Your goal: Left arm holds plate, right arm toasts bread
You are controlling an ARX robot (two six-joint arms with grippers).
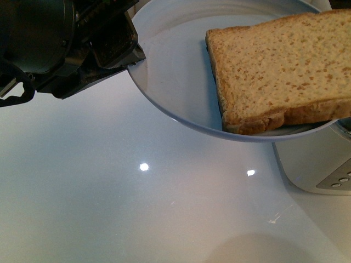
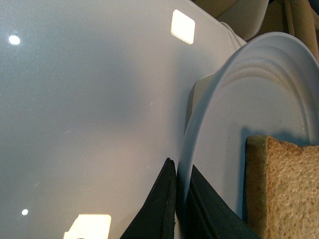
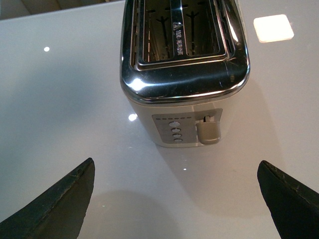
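My left gripper is shut on the rim of the pale blue-grey plate and holds it in the air, tilted. The bread lies on the plate at its lower right side. In the left wrist view the two black fingers pinch the plate's rim, with the bread just beyond them. My right gripper is open and empty, above the table in front of the toaster, whose slots are empty and whose lever is up.
The toaster also shows in the front view, below the plate's right edge. The glossy white table carries light reflections. The table's far edge and beige furniture show in the left wrist view.
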